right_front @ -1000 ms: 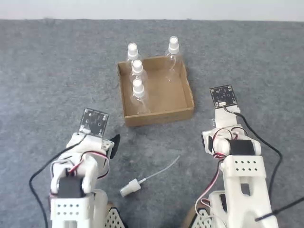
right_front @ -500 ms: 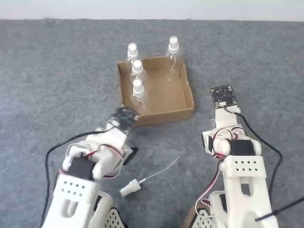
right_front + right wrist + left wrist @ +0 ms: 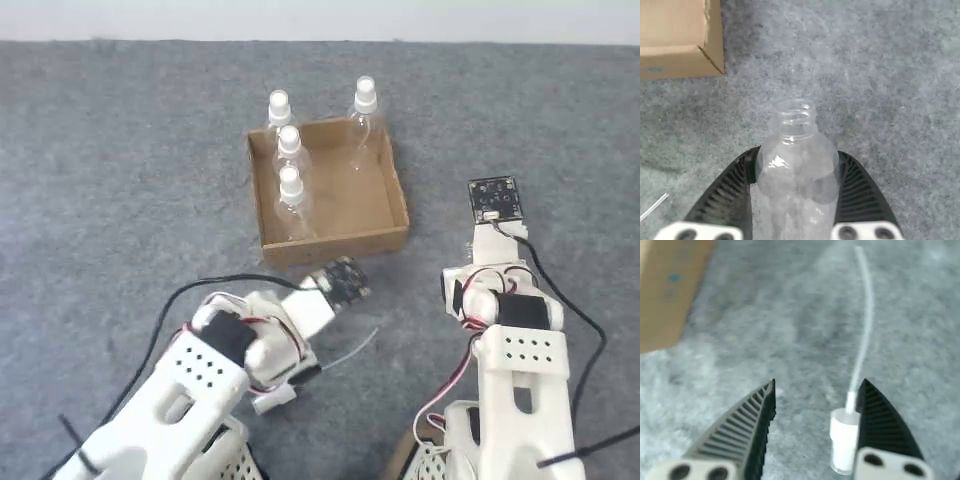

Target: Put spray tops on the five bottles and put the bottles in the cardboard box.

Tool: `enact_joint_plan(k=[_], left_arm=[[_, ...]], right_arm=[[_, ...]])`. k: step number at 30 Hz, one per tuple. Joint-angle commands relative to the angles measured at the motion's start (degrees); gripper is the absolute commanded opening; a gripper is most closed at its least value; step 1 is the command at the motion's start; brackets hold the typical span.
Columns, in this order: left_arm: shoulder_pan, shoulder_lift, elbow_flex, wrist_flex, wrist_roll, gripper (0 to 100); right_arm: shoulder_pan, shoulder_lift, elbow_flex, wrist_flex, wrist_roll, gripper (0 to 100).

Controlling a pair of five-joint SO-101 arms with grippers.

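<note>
Nearest the camera, the left arm point(image 3: 215, 360) leans across the grey carpeted surface point(image 3: 120, 180) toward the middle. Its left hand point(image 3: 818, 390) is released, the two black fingers point(image 3: 752, 425) spread wide just above the carpet. The loose spray top point(image 3: 842, 445) lies flat on the surface between them, right beside one finger and well apart from the other. Its thin dip tube point(image 3: 865, 315) runs away from the hand. From above, the white cap of the spray top point(image 3: 275, 398) pokes out from under the arm, and the dip tube point(image 3: 350, 348) slants off toward the right arm.

On the other side, the right hand point(image 3: 797, 155) is clenched around an uncapped bottle point(image 3: 795, 175). A finger presses on each flank of the clear body and the open threaded neck points away from the wrist.

Farther off sits the cardboard box point(image 3: 335, 243), open at the top. Two capped bottles point(image 3: 291, 200) point(image 3: 289, 150) stand upright inside it along the left wall, one behind the other. A third capped bottle point(image 3: 363, 115) stands at the far right corner, its body seemingly within the rim. A fourth capped bottle point(image 3: 278, 105) rises at the far left corner, and I cannot tell whether it is in the box or just behind the far wall
</note>
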Motion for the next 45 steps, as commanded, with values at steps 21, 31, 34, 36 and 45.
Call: enact_joint_plan(k=[21, 31, 34, 36, 45], left_arm=[[3.1, 37.8, -16.0, 0.1, -0.5, 14], [2.7, 38.2, -16.0, 0.1, -0.5, 1], [2.6, 38.1, -15.9, 0.3, -0.4, 1], [2.6, 38.1, -16.2, 1.3, -0.4, 1], [1.0, 38.0, -16.8, 1.3, -0.2, 1]], right_arm=[[1.1, -1.6, -0.5, -1.2, -0.4, 3.7], [1.1, -1.6, -0.5, -1.2, -0.4, 3.7], [1.1, -1.6, -0.5, -1.2, -0.4, 3.7], [1.1, -1.6, -0.5, -1.2, -0.4, 3.7], [1.0, -1.6, -0.5, -1.2, -0.4, 3.7]])
